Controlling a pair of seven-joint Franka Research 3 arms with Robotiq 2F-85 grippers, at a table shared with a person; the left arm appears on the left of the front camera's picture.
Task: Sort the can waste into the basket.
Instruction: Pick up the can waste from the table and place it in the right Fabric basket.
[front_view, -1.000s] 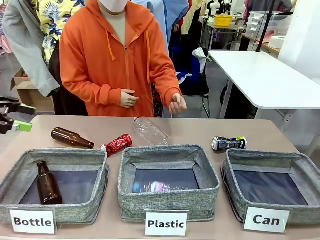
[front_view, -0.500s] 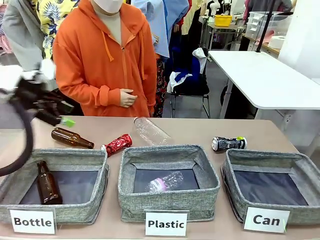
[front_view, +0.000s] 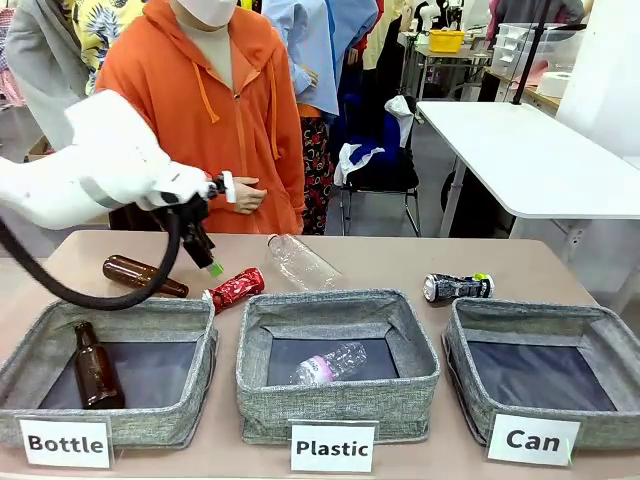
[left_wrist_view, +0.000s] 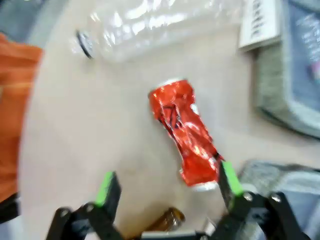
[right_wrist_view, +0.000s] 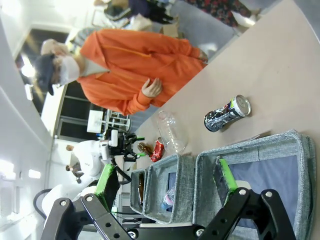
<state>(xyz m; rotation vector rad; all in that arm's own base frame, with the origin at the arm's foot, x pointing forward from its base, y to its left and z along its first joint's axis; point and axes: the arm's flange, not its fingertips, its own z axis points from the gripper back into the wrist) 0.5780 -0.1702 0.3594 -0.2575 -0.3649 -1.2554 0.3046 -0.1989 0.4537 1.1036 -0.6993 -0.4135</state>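
Note:
The crushed red can (front_view: 235, 288) lies on the table behind the gap between the Bottle and Plastic bins. My left gripper (front_view: 208, 258) hangs just above and left of it. In the left wrist view this gripper (left_wrist_view: 167, 182) is open, and the red can (left_wrist_view: 185, 135) lies just ahead, nearer one green finger (left_wrist_view: 229, 177). The black can (front_view: 457, 287) lies behind the Can basket (front_view: 462, 372), which holds nothing. My right gripper (right_wrist_view: 166, 177) is open in the air, looking over the black can (right_wrist_view: 226, 114) and the Can basket (right_wrist_view: 272, 140).
A brown bottle (front_view: 143, 276) lies left of the red can and a clear bottle (front_view: 300, 262) right of it. The Bottle bin (front_view: 190, 400) holds a brown bottle. The Plastic bin (front_view: 340, 410) holds a clear bottle. A person in an orange hoodie (front_view: 210, 120) stands across the table.
My left arm has swung in from the left edge and come down over the red can. The person has stepped to the left and drawn a hand back.

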